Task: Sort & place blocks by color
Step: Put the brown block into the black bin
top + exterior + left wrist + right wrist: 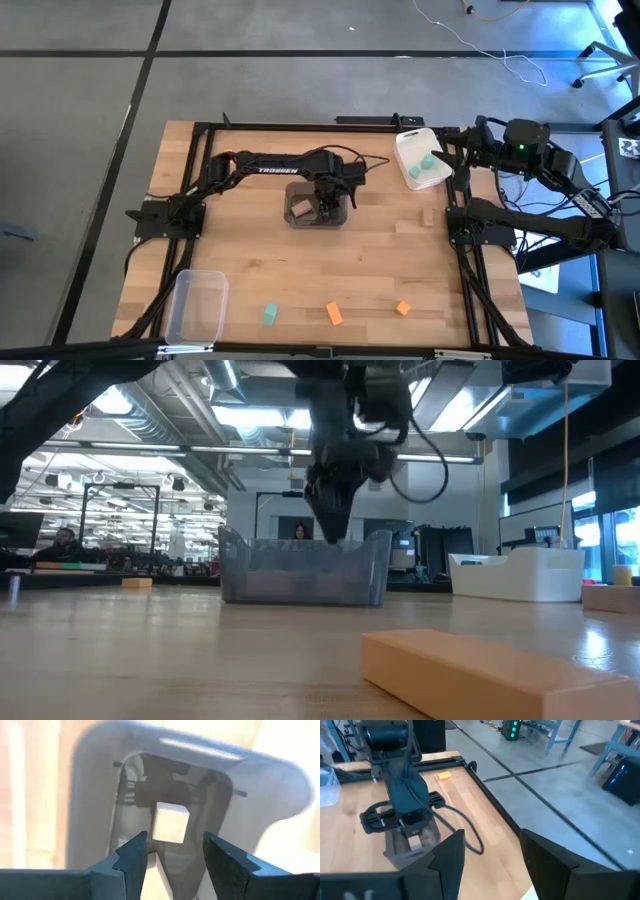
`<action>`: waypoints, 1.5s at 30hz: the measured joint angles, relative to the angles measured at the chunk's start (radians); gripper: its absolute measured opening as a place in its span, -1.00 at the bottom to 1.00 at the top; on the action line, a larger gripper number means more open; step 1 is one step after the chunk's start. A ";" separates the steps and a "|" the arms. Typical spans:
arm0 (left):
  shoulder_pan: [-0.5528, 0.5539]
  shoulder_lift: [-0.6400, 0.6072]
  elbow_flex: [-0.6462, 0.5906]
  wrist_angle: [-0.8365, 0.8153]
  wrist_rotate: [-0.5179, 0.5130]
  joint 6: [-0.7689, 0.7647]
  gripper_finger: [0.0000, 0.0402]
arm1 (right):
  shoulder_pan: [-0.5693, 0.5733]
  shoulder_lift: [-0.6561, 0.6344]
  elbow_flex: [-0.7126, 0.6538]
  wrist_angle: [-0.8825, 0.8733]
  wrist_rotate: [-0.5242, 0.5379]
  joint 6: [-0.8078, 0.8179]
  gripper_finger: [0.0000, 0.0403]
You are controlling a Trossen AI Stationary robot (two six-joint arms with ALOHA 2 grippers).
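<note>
My left gripper [325, 205] hangs open, fingers pointing down, over the dark grey bin [292, 222] at the table's middle. Below and between its fingers [175, 840] a tan block [170, 822] lies on the bin's floor, touching neither finger. A second tan block [300, 210] lies beside it in the bin. In the white bin [408, 150] at the far right lie teal blocks [432, 165]. One teal block [270, 315] and two orange blocks [334, 313] [402, 308] lie near the front edge. My right gripper [490, 865] waits open, raised at the table's far right.
A clear bin [195, 305] stands at the near left corner. A small tan block [430, 215] lies on the bare wood right of the grey bin. A black frame [455, 215] runs along the table's sides. There is free wood between the grey bin and the front blocks.
</note>
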 joint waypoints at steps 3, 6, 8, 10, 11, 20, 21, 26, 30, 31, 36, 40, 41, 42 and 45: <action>0.000 0.000 0.072 -0.034 -0.012 0.009 -0.11 | 0.000 0.000 0.000 -0.001 0.000 0.004 -0.04; 0.000 0.000 0.160 -0.065 -0.008 0.024 -0.11 | 0.000 0.000 0.000 -0.014 0.000 0.036 -0.04; 0.000 0.000 0.226 -0.112 -0.007 0.026 -0.11 | 0.000 0.000 0.000 -0.031 -0.014 0.049 -0.04; 0.002 0.000 0.302 -0.167 -0.006 0.026 -0.11 | 0.000 0.000 0.000 -0.076 -0.048 0.048 -0.04; 0.003 -0.008 0.317 -0.169 -0.005 0.021 -0.11 | 0.000 0.000 0.000 -0.104 -0.064 0.049 -0.04; 0.021 -0.223 0.262 -0.149 -0.033 -0.103 -0.11 | 0.000 0.008 0.000 -0.401 -0.114 0.422 -0.04; 0.018 -0.247 0.261 -0.149 -0.039 -0.108 -0.11 | 0.000 0.012 0.000 -0.430 -0.109 0.483 -0.04; 0.012 -0.346 0.260 -0.115 -0.011 -0.151 -0.11 | 0.000 0.050 -0.003 -0.610 -0.083 0.710 -0.07; -0.006 -0.408 0.261 -0.095 -0.011 -0.111 -0.11 | 0.001 0.078 -0.040 -0.680 -0.079 0.872 -0.08; -0.010 -0.419 0.261 -0.093 -0.010 -0.101 -0.11 | 0.002 0.087 -0.053 -0.680 -0.082 0.891 -0.08; -0.013 -0.456 0.260 -0.111 0.001 -0.072 -0.11 | 0.002 0.133 -0.146 -0.673 -0.086 0.958 -0.09; -0.013 -0.483 0.261 -0.124 0.073 -0.015 -0.11 | 0.002 0.176 -0.233 -0.629 -0.151 1.045 -0.09; -0.013 -0.490 0.261 -0.130 0.092 0.002 -0.11 | 0.003 0.188 -0.256 -0.609 -0.168 1.051 -0.09; -0.013 -0.494 0.260 -0.138 0.109 0.019 -0.11 | 0.003 0.197 -0.280 -0.585 -0.181 1.058 -0.09; -0.013 -0.497 0.261 -0.134 0.162 0.059 -0.11 | 0.004 0.223 -0.350 -0.511 -0.203 1.095 -0.09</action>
